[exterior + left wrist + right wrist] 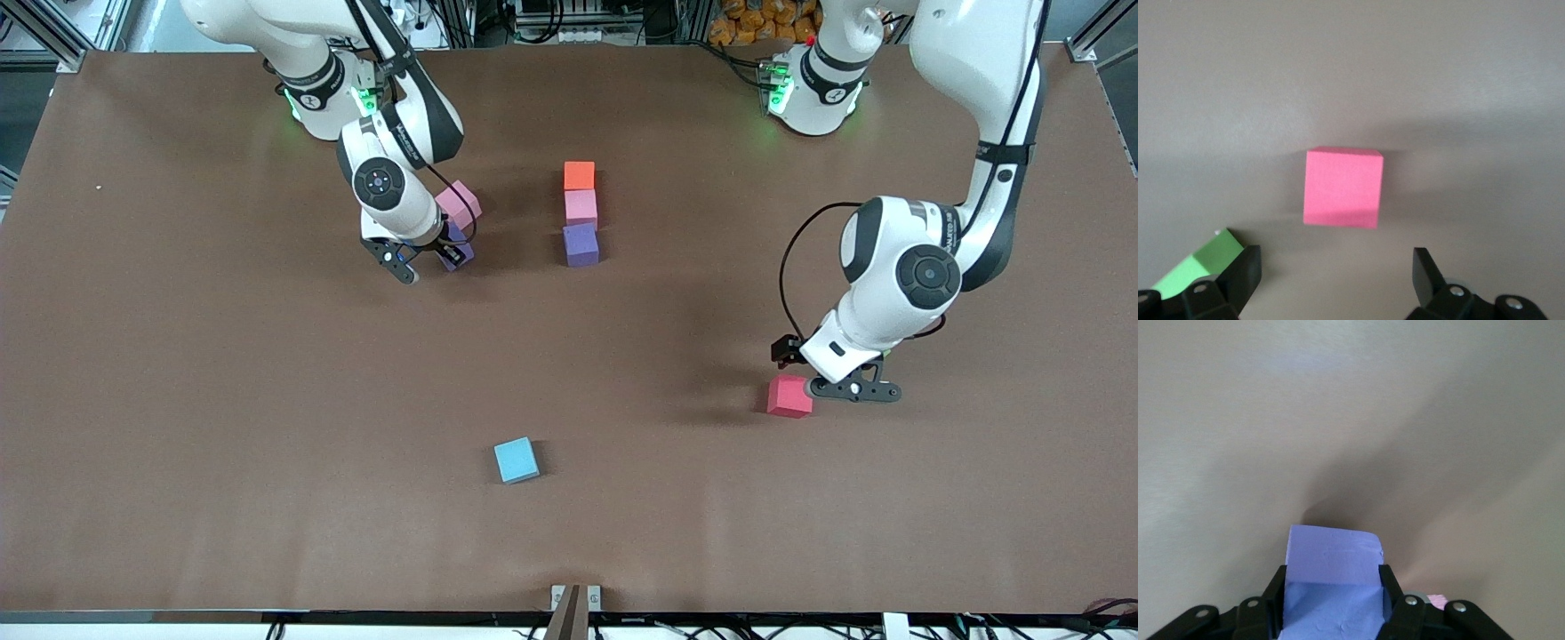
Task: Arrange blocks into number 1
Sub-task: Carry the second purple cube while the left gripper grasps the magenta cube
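Note:
In the middle of the table an orange block (579, 175), a pink block (581, 207) and a purple block (581, 244) form a touching column, orange nearest the robots' bases. My right gripper (430, 259) (1331, 579) is shut on a second purple block (458, 252) (1333, 560), low beside another pink block (460, 203). A red block (789, 396) (1343, 188) lies toward the left arm's end. My left gripper (845, 385) (1337, 270) stands open just beside it, with the block ahead of the fingertips, not between them.
A light blue cube (516, 460) lies alone, nearer to the front camera than the column. A green cube (1199, 267) sits right by one left finger (1245, 273); the left hand hides it in the front view.

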{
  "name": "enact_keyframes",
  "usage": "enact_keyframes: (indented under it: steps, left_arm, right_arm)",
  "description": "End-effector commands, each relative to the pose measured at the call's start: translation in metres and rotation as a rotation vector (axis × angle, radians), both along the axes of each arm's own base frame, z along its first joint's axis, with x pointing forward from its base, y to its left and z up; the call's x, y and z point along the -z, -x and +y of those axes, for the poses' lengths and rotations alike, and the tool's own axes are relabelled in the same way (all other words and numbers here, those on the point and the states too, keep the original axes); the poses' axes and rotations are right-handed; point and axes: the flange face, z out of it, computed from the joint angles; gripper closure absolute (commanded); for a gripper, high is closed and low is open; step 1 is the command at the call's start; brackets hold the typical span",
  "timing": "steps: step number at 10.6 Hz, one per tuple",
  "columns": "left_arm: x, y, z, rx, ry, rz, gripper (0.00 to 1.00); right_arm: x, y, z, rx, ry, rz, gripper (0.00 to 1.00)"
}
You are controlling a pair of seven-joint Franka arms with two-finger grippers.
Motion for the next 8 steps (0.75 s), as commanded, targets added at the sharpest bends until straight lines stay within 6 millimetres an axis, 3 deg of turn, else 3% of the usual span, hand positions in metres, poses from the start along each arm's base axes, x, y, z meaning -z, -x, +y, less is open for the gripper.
enact_keyframes:
  steps: [1,4,8]
  left_arm:
    - [0.016,-0.026,0.013,0.049,-0.032,-0.011,0.0]
    - [0.032,-0.04,0.005,0.036,-0.029,-0.012,0.0]
    - [0.046,-0.04,0.003,0.013,-0.005,0.007,0.0]
  right_arm:
    - [-0.032,-0.022,0.017,-0.064,-0.034,-0.068,0.45]
    - [-0.073,-0.051,0.066,-0.338,0.01,-0.23,0.45]
    - [-0.077,-0.08,0.123,-0.624,0.025,-0.318,0.45]
